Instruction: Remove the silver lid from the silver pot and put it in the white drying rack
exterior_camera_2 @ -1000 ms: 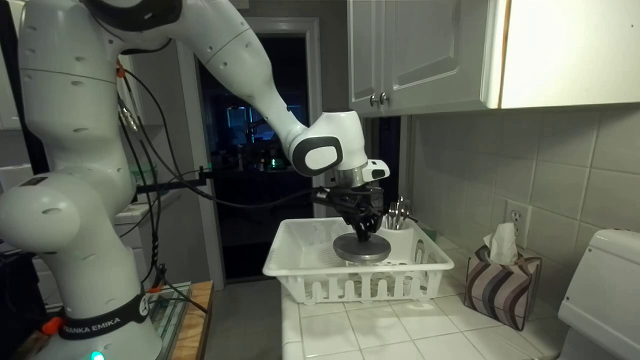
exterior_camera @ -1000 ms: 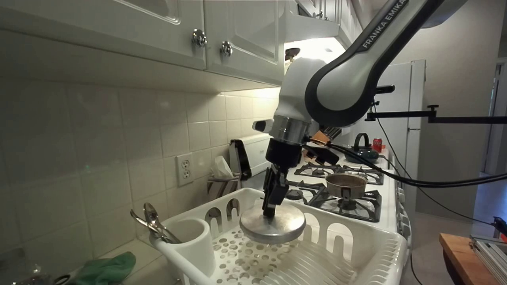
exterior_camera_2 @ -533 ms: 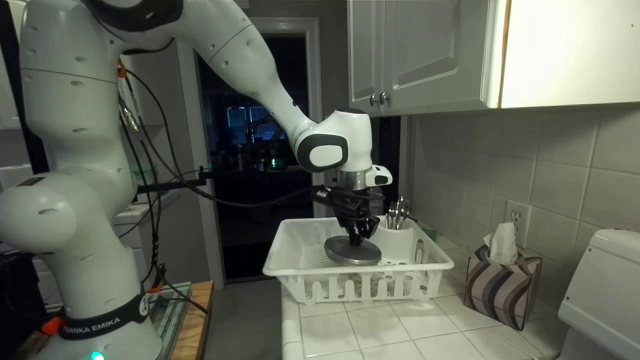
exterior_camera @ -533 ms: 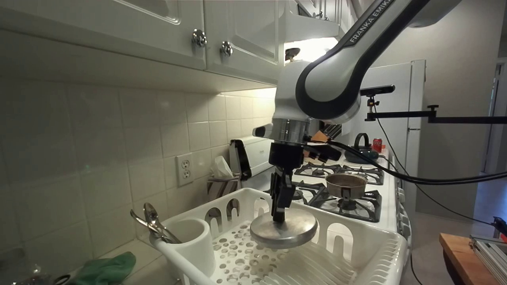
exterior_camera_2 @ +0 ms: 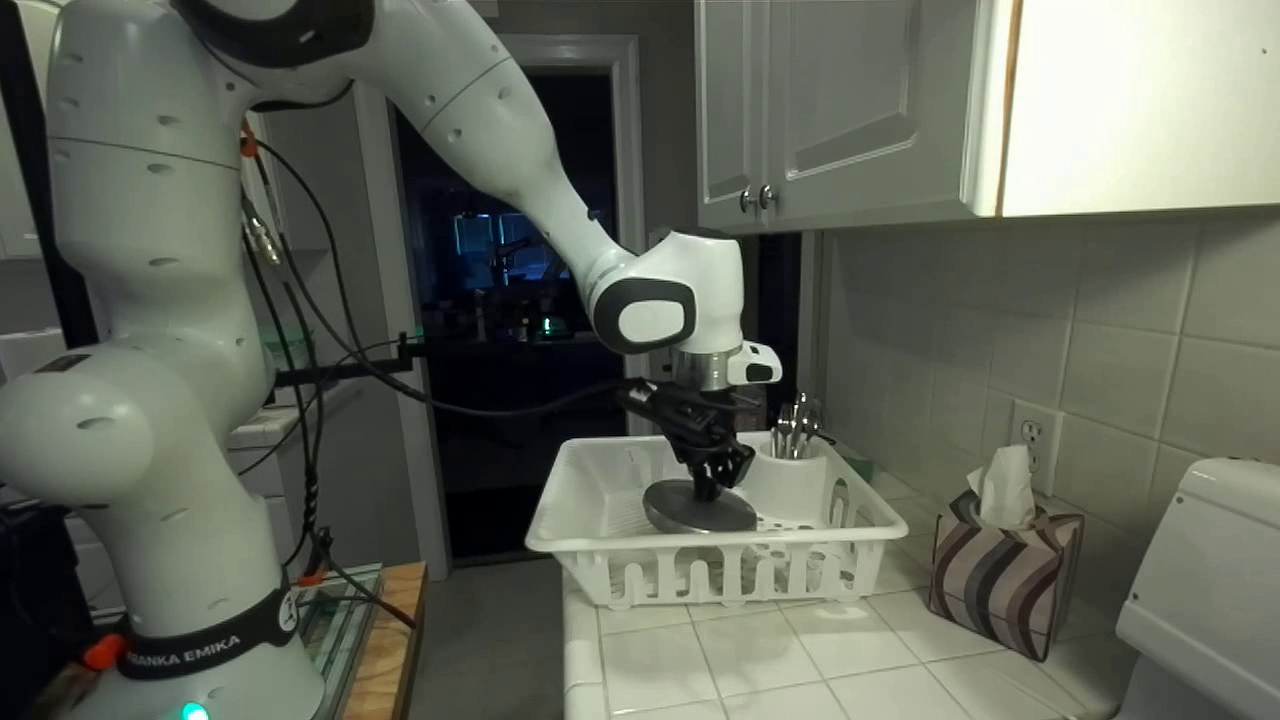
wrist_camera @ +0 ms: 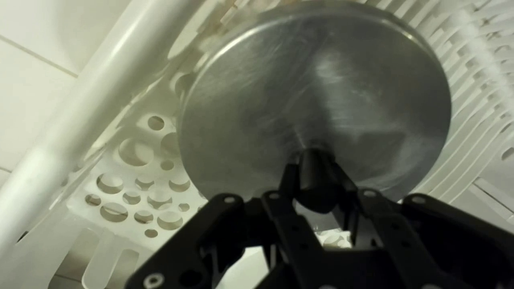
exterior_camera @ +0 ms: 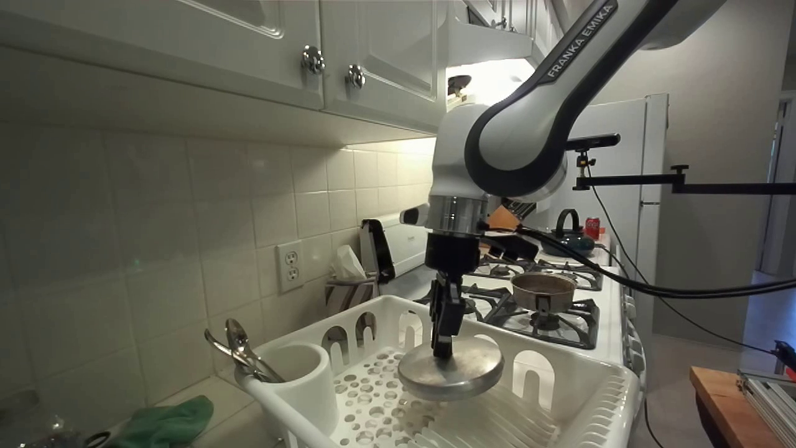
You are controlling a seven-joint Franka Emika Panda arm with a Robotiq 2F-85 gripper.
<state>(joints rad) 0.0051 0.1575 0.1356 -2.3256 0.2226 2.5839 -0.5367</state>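
Silver lid point(exterior_camera: 451, 369) hangs low over the white drying rack point(exterior_camera_2: 820, 538) now; over the last second it's come down and shifted toward the tines point(exterior_camera: 488, 420), tipped a bit. Pincer point(wrist_camera: 317, 176) is pinching its knob point(wrist_camera: 318, 186), so I'd guess just setting down and letting go are left. Can't tell if it's touching the rack yet. Silver pot point(exterior_camera: 528, 295) sits lidless on the stove point(exterior_camera: 610, 330), so that half looks done. Rack's by the left edge of the white-tiled table point(exterior_camera_2: 720, 660) in an exterior view, tissue box point(exterior_camera_2: 1000, 575) nearer the wall point(exterior_camera_2: 1120, 380). Dim room, white cabinets point(exterior_camera_2: 850, 110) above.
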